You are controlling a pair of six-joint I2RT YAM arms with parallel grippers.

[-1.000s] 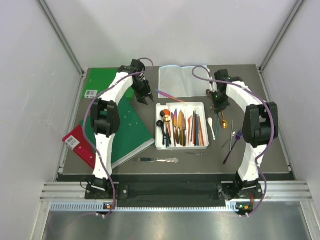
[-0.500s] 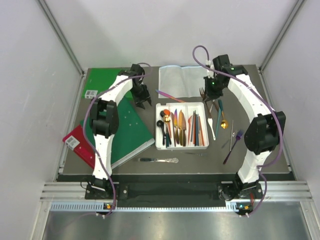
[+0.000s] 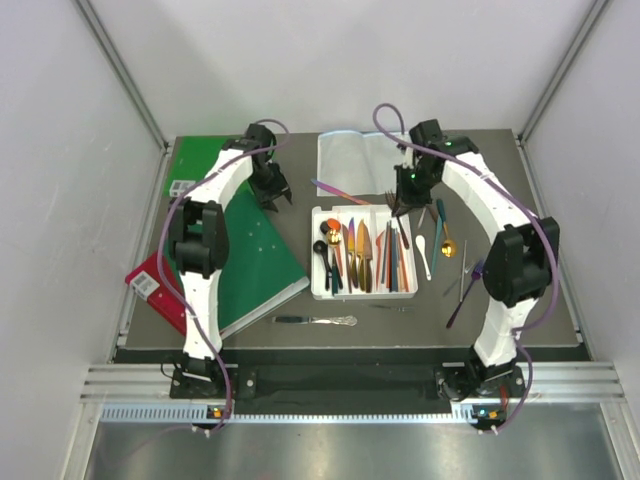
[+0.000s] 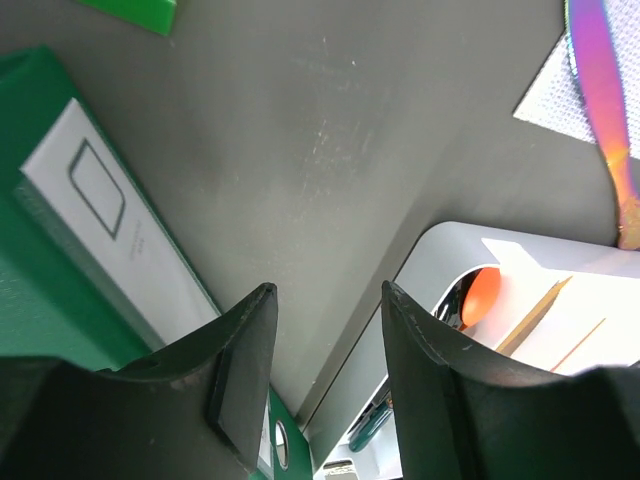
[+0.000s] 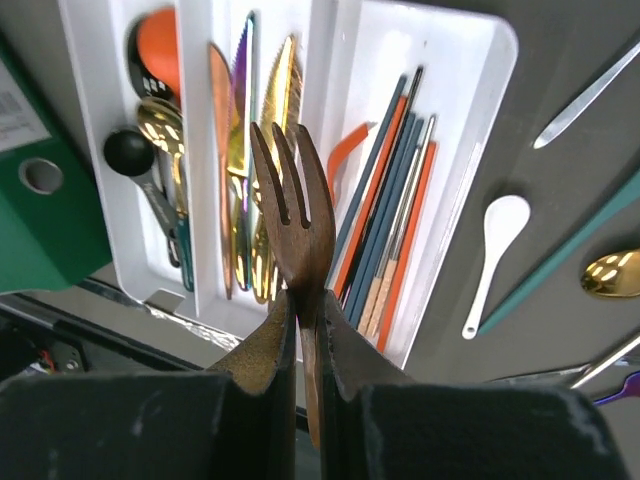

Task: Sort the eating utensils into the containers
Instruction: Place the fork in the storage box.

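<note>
Brown fork (image 5: 292, 215) sits pinched in the right claw (image 5: 305, 310), tines outward.

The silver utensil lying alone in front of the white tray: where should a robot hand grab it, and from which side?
Probably at its middle, from straight above. The silver utensil lies flat and crosswise on the table, slim and long, so fingers closing across its narrow width, one nearer the arms and one toward the tray, should pinch it evenly.

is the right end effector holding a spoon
No, the right end effector is clamped on a brown fork, whose tines show plainly above the white tray in the right wrist view.
</note>
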